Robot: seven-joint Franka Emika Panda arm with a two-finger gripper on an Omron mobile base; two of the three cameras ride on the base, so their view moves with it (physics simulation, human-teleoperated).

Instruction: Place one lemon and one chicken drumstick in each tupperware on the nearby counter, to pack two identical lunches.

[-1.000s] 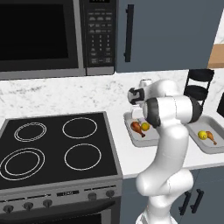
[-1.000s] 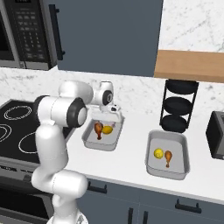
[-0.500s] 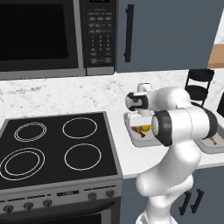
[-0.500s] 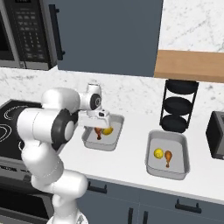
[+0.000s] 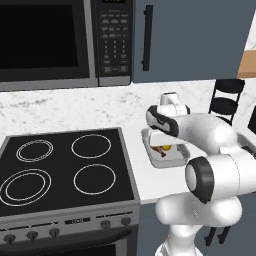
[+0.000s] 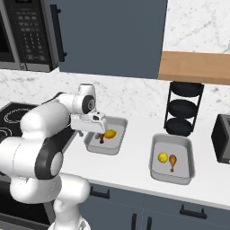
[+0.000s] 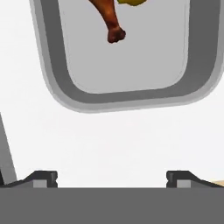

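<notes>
Over the last second the arm has drawn back toward its own base and folded lower, so the gripper [image 6: 92, 131] has come off the middle of the near tray [image 6: 117, 146] and now hangs by its front rim, over the bare white surface [image 6: 134, 166] in front of it, fingers spread wide with nothing between them. Both drumsticks and both lemons lie where they lay a second ago, which suggests the last piece is already down and the arm is simply backing off. The near tray, a shallow light-grey box with rounded corners and a flared rim, sits by the stove end of the surface and holds a brown drumstick [image 6: 102, 137] with a yellow lemon [image 6: 109, 134] just beside it, on the side away from the stove. From the hand camera the drumstick's knobby end [image 7: 115, 33] rests on the tray floor, with a sliver of lemon at the top edge. The second tray [image 6: 155, 172], well apart toward the black round rack [image 6: 183, 109], holds a lemon [image 6: 162, 157] and a drumstick [image 6: 172, 160] side by side. Each tray carries one of each, so the packing looks complete
</notes>
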